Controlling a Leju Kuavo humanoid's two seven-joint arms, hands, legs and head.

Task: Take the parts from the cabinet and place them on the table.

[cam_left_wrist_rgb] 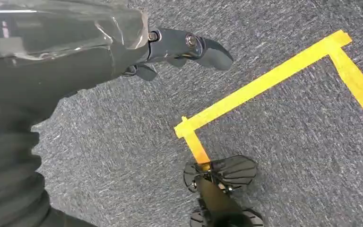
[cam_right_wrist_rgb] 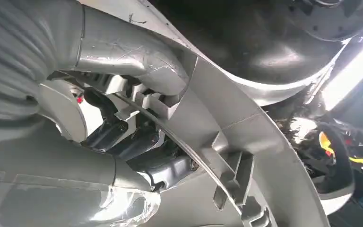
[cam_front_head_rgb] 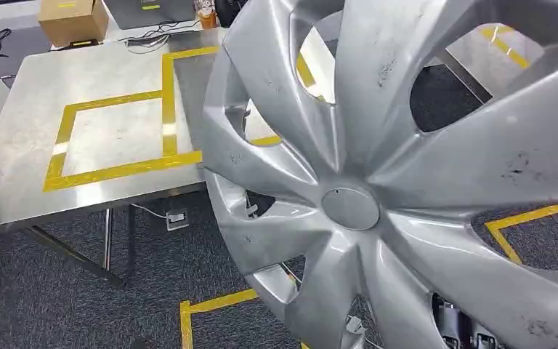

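While the hubcap (cam_front_head_rgb: 378, 189) is carried, it fills the right and centre of the head view, above the carpet; the steel table (cam_front_head_rgb: 116, 123) sits upper left, taped squares bare, so placing looks undone. Left wrist view: left hand (cam_left_wrist_rgb: 179, 49) hangs over carpet, fingers loosely apart, holding nothing. Right wrist view: right hand (cam_right_wrist_rgb: 137, 142) grips the hubcap's rim from behind.
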